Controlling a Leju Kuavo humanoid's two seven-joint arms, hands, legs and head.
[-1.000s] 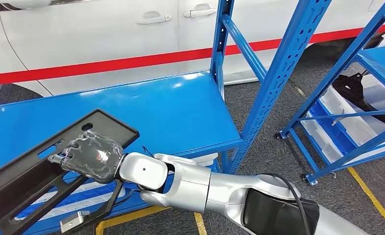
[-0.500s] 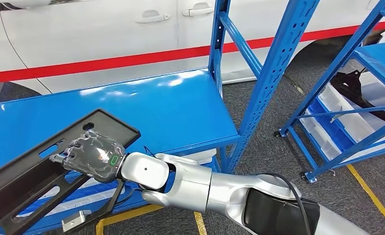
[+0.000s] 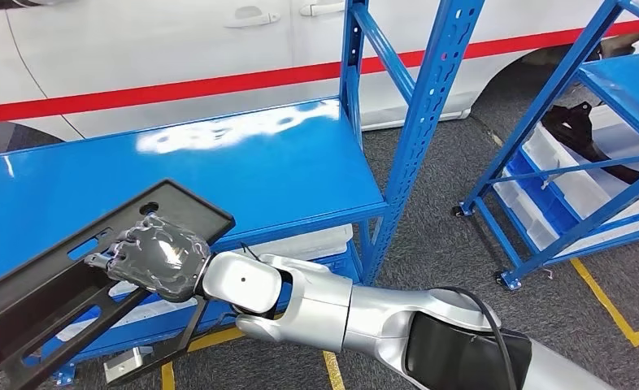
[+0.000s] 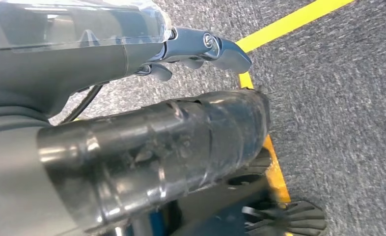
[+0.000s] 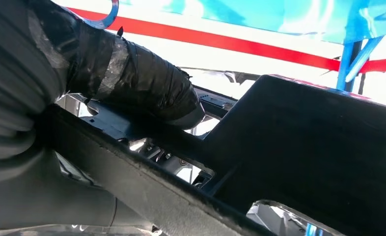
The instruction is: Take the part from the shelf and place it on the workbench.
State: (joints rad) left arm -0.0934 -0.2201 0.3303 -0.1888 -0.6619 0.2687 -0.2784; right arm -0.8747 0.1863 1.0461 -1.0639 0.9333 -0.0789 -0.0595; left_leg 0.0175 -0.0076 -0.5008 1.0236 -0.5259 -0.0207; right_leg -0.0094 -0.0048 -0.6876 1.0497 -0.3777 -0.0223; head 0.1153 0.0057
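Black plastic part [image 3: 72, 268], a long flat trim panel with slots and cut-outs, sits in the robot's right hand [image 3: 155, 258], held out in the air over the front edge of the blue workbench [image 3: 284, 171]. Its squared near end reaches over the bench top at the front, while the rest slants away and down past the front edge toward the floor, so the panel is tilted and not lying on the surface. The hand is wrapped over the panel's upper face with its fingers [image 3: 105, 262] ending short of the far rim; in the right wrist view the taped thumb [image 5: 142, 83] presses against the part [image 5: 299, 147] from the other side, so the grip is closed on it. The silver right arm [image 3: 357, 313] reaches in across the front of the bench.

The left hand [image 4: 147, 152] hangs over grey carpet [image 4: 338, 88] crossed by a yellow floor line [image 4: 299, 17]; its fingers lie close together with nothing between them that I can make out, though how tightly they are curled I cannot tell.

Beyond the bench stands a white car [image 3: 178, 41] with a red stripe along its doors. A blue upright post [image 3: 418, 122] rises at the bench's right end, and a second blue rack [image 3: 593, 162] with white bins stands well apart to the right.
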